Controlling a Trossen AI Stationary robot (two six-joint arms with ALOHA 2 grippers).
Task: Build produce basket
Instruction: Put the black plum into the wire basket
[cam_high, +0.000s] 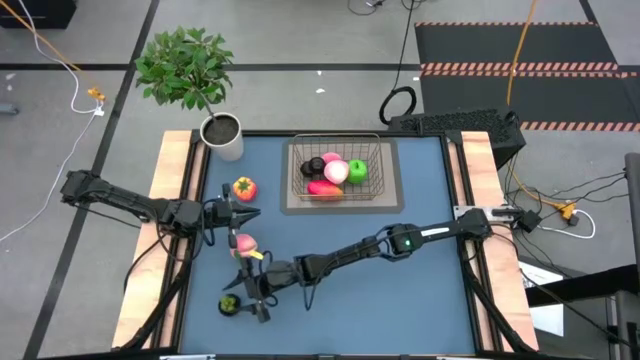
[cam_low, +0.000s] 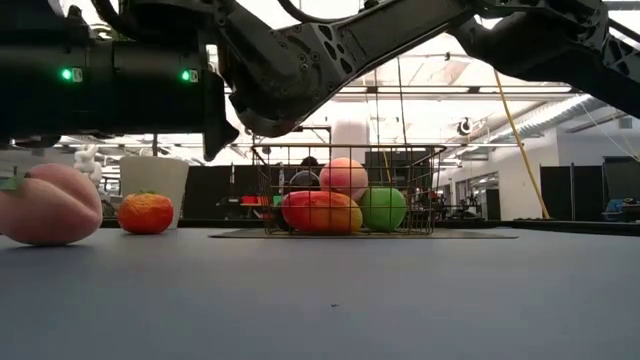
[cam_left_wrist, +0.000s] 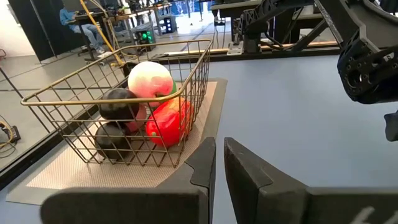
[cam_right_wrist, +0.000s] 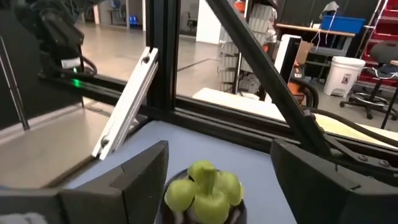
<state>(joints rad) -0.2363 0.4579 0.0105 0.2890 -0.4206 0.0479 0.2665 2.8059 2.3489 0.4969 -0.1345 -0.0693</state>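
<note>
Right pincer (cam_right_wrist: 214, 180) at lower left of the high view, jaws apart, straddling a small dark fruit with green top (cam_right_wrist: 205, 190), not yet gripped. Judgement: descend straight, close gently at its middle, lift clear before swinging to the basket (cam_high: 337, 172), upper centre. Left pincer (cam_left_wrist: 217, 163) shut, empty, waiting left of centre.

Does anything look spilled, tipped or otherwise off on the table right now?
Nothing stands out. The basket sits upright on its mat with produce inside. A peach and an orange-red fruit lie loose on the table, not yet loaded. The right gripper straddles a dark piece with a green top.
</note>
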